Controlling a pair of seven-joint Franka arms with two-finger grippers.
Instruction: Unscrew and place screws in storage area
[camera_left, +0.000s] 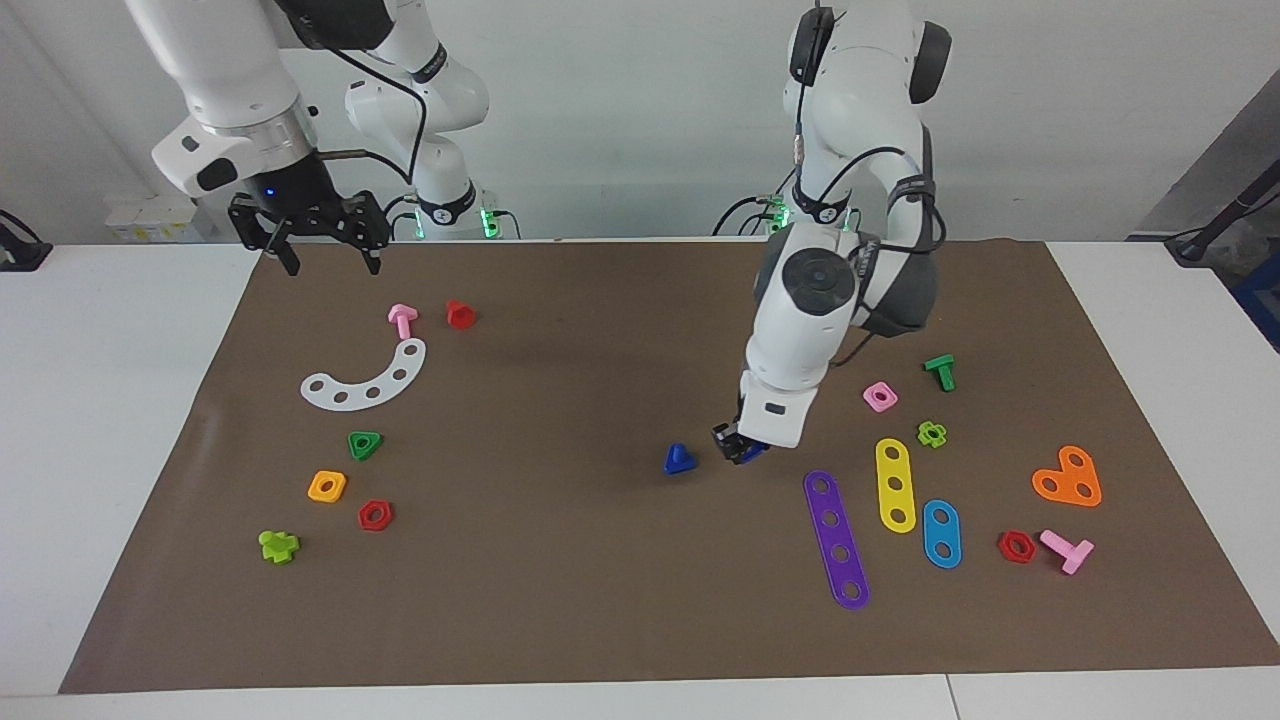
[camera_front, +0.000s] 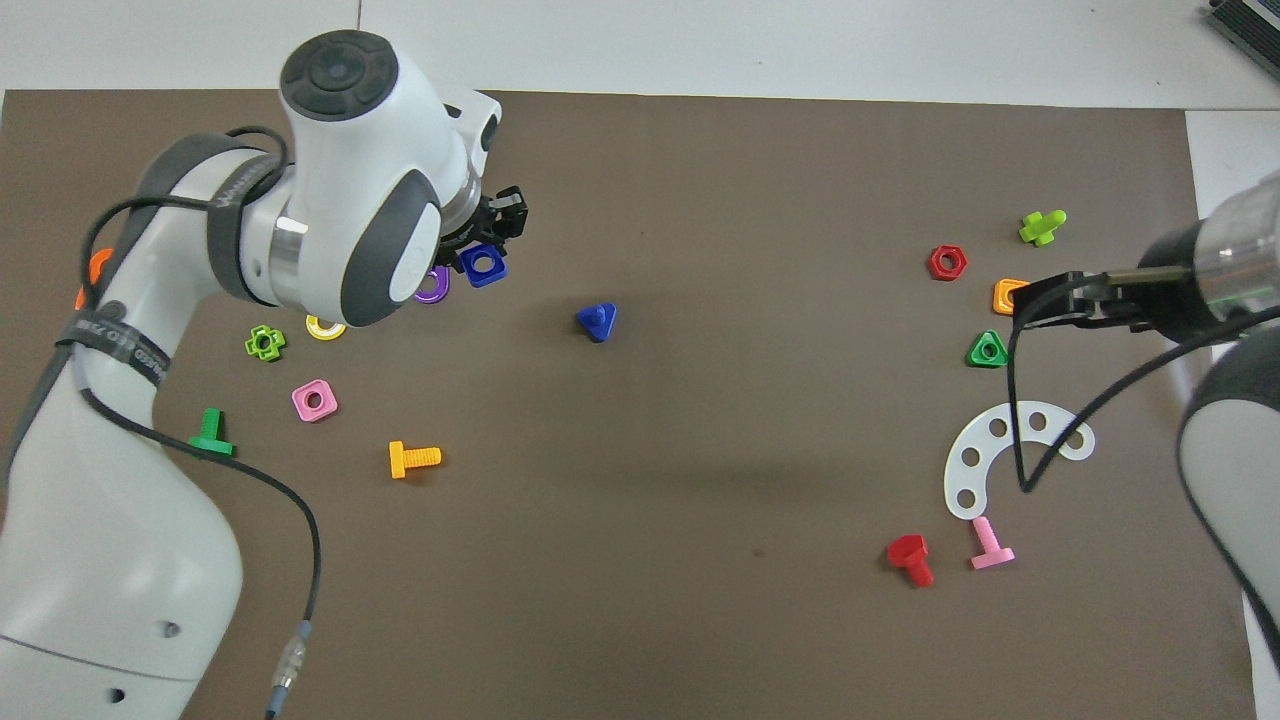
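A dark-blue screw with a triangular head (camera_left: 680, 459) lies loose on the brown paper (camera_left: 560, 600) near the middle; it also shows in the overhead view (camera_front: 597, 321). My left gripper (camera_left: 738, 446) is raised over the paper just beside the screw, toward the left arm's end, and is shut on a blue square nut (camera_front: 483, 263). It also shows in the overhead view (camera_front: 497, 224). My right gripper (camera_left: 328, 262) is open and empty. It is moving, raised over the paper's edge at the right arm's end, and shows in the overhead view (camera_front: 1045, 302).
Purple (camera_left: 838, 540), yellow (camera_left: 895, 485) and blue (camera_left: 941, 533) strips, an orange heart (camera_left: 1067, 478) and loose nuts and bolts lie toward the left arm's end. A white arc (camera_left: 365, 380), a green triangular nut (camera_left: 364, 444) and several small parts lie toward the right arm's end.
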